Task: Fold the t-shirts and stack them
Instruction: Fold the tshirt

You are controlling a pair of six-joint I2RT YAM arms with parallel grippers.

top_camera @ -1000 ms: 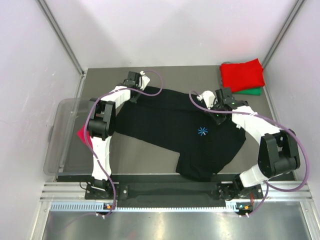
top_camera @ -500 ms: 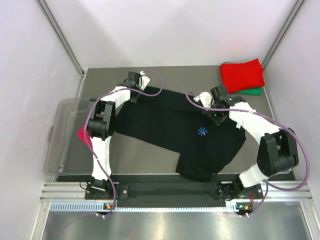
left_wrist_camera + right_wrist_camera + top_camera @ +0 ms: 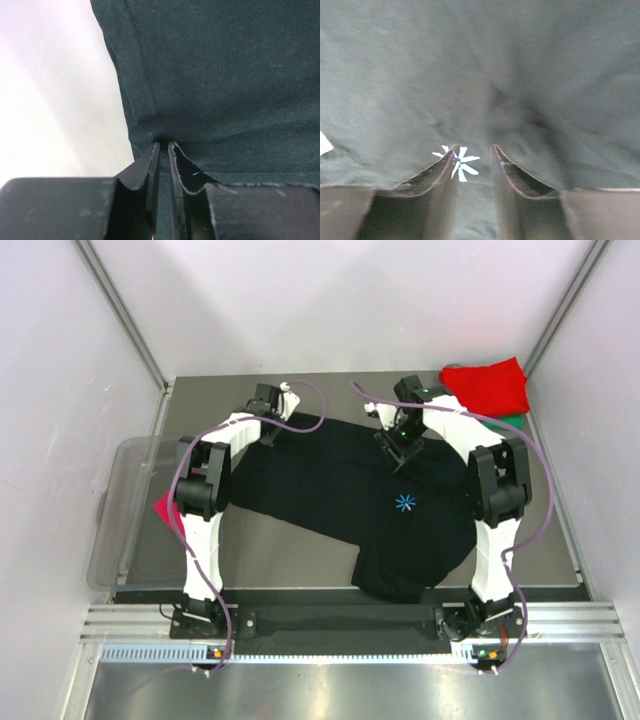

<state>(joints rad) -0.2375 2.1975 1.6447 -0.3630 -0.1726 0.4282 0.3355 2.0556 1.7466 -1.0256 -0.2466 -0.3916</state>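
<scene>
A black t-shirt (image 3: 340,490) with a light-blue starburst print (image 3: 405,503) lies spread and rumpled across the table's middle. At its back-left corner my left gripper (image 3: 268,432) is shut on the hem; the left wrist view shows the jaws (image 3: 164,146) pinching black cloth (image 3: 225,75). Over the shirt's back-centre part my right gripper (image 3: 396,448) is open. In the right wrist view it (image 3: 474,148) hovers just above the cloth, the starburst (image 3: 458,162) below its left finger, nothing held. A folded red shirt (image 3: 487,388) rests on a green one (image 3: 516,422) at the back right.
A clear plastic bin (image 3: 110,540) stands on the table's left side with a magenta shirt (image 3: 166,510) in it. Pale walls and metal frame posts close in the back and both sides. The right arm's elbow (image 3: 497,485) rises over the shirt's right side.
My right arm has swung from the shirt's right side to its back centre, and its gripper has opened. The left gripper has held still.
</scene>
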